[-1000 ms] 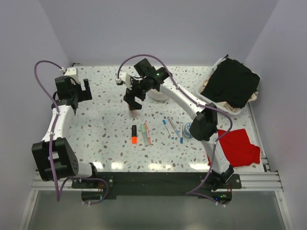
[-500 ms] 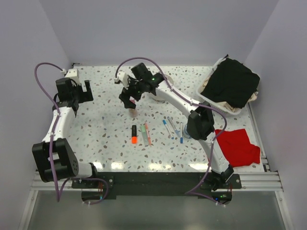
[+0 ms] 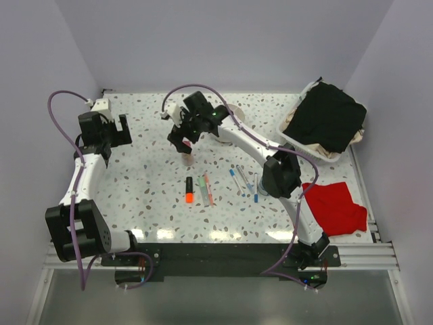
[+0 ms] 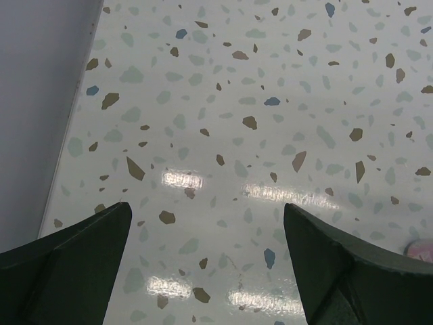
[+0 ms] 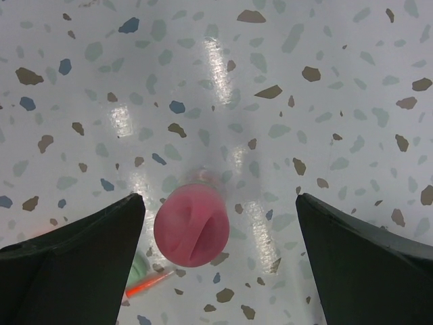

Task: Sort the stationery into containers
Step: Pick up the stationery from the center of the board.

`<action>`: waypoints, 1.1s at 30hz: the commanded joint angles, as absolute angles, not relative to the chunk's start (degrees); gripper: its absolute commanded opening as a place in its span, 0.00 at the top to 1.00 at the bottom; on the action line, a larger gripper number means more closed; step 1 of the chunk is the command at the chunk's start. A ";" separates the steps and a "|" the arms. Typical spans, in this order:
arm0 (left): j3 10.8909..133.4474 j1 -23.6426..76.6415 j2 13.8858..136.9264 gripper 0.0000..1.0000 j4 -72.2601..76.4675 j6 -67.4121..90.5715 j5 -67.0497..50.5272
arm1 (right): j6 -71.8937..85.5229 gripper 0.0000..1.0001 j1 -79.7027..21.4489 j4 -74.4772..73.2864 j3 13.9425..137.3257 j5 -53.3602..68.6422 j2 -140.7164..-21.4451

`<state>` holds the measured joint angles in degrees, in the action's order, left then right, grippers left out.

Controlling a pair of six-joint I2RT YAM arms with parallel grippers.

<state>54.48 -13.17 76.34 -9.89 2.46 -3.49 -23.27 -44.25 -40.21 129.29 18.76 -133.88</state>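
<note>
Top external view: divided white bowl (image 3: 221,140), partly hidden by the right arm (image 3: 252,143); both grippers released, right gripper (image 3: 184,147) over pink-capped stick (image 3: 189,160) left of bowl, left gripper (image 3: 124,128) farther left; orange-and-black highlighter (image 3: 189,190), pens (image 3: 206,189) lie nearer, seemingly all unsorted.

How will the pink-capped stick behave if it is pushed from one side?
The stick seems to stand on end, round cap up, so a sideways push would probably tip it. Once down, its round body would likely roll on the glossy table. It looks small, so probably light.
</note>
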 commanded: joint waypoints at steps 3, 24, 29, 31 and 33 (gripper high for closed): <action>54.49 -13.45 75.41 0.00 -7.82 3.60 -4.57 | -23.82 0.01 -44.65 -37.62 127.18 16.17 -134.65; 53.70 -13.36 76.11 0.00 -7.03 4.31 -5.01 | -23.91 0.42 -44.65 -41.30 127.35 17.05 -135.53; 53.26 -13.36 76.46 0.00 -6.50 4.66 -5.36 | -23.73 1.00 -44.65 -44.90 129.10 17.76 -135.26; 53.17 -13.36 76.64 0.00 -6.24 4.75 -5.80 | -24.17 1.00 -44.47 -46.57 130.77 16.97 -134.91; 53.09 -13.45 76.99 0.00 -5.80 4.83 -6.15 | -24.52 1.00 -44.03 -47.81 132.97 16.00 -133.69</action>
<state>53.54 -13.15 76.44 -9.32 3.90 -4.56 -23.94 -44.25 -43.35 127.92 16.97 -135.76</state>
